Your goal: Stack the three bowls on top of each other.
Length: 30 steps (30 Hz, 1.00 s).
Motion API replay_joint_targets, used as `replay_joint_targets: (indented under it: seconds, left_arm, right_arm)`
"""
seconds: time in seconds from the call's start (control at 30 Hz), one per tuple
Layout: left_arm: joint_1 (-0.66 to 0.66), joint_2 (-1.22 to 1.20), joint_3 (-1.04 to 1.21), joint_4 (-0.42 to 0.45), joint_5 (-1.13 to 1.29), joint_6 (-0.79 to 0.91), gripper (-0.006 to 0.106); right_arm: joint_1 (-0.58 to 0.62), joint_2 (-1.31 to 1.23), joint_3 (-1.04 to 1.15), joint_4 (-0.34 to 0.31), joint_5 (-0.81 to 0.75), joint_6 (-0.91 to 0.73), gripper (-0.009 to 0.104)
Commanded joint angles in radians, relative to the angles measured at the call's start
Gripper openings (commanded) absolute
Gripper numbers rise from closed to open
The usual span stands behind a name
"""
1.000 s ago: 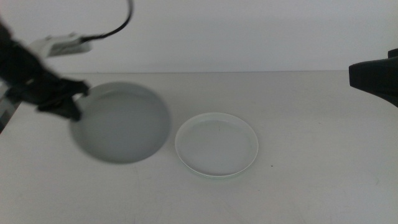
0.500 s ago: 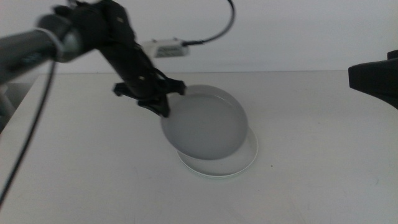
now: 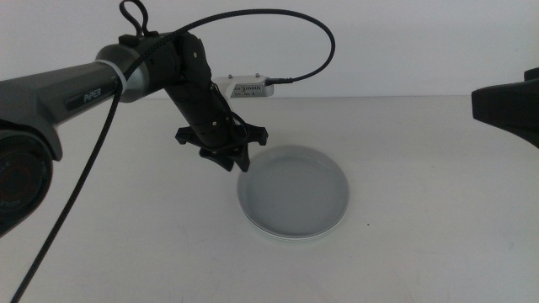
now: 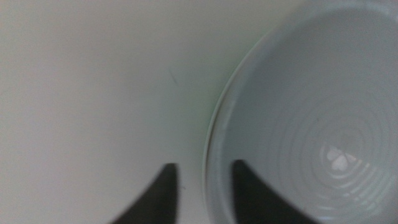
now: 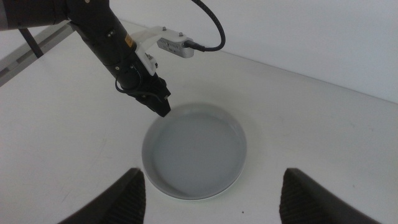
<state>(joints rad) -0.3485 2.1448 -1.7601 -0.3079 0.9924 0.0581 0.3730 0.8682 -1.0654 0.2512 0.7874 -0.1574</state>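
Observation:
The light grey bowl (image 3: pixel 295 189) lies nested inside a pale bowl, whose greenish-white rim (image 3: pixel 290 234) shows along the near edge at the table's middle. I cannot make out a third bowl apart from these. My left gripper (image 3: pixel 232 160) is at the stack's far-left rim. In the left wrist view its jaws (image 4: pixel 203 167) straddle the grey bowl's rim (image 4: pixel 211 143), one outside and one inside, with a gap on each side, so it is open. The right wrist view shows the grey bowl (image 5: pixel 196 149), the left gripper (image 5: pixel 163 112) and my right gripper (image 5: pixel 212 173), which is open, empty and high above.
A small white box with a black cable (image 3: pixel 248 86) hangs on the left arm over the table's back. The right arm (image 3: pixel 505 105) waits at the right edge of the middle view. The table (image 3: pixel 421 236) is plain white.
The left arm has carried the grey bowl from the table's left to the right and set it down into the pale bowl. The right arm has not moved.

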Motion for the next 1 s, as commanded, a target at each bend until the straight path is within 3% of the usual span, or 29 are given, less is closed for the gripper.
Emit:
replay_joint_targets:
  seconds: [0.0,0.1,0.2,0.57,0.97]
  left_arm:
    - [-0.001,-0.069,-0.033,-0.012,-0.004,-0.013,0.056]
    - [0.012,-0.098,-0.033,0.008,0.0,-0.013,0.089]
    - [0.041,-0.152,-0.033,0.018,0.015,-0.013,0.105]
    - [0.18,-0.416,-0.033,0.048,0.08,-0.035,0.105]
    - [0.186,-0.507,-0.033,0.115,0.052,-0.005,0.105]
  right_arm:
    - [-0.001,-0.007,-0.027,0.004,-0.072,-0.013,0.055]
    - [-0.001,-0.007,-0.027,0.004,-0.072,-0.013,0.055]
    - [-0.001,-0.007,-0.027,0.004,-0.072,-0.013,0.055]
    - [-0.001,-0.007,-0.027,0.004,-0.072,-0.013,0.055]
    - [-0.001,-0.007,-0.027,0.004,-0.072,-0.013,0.055]
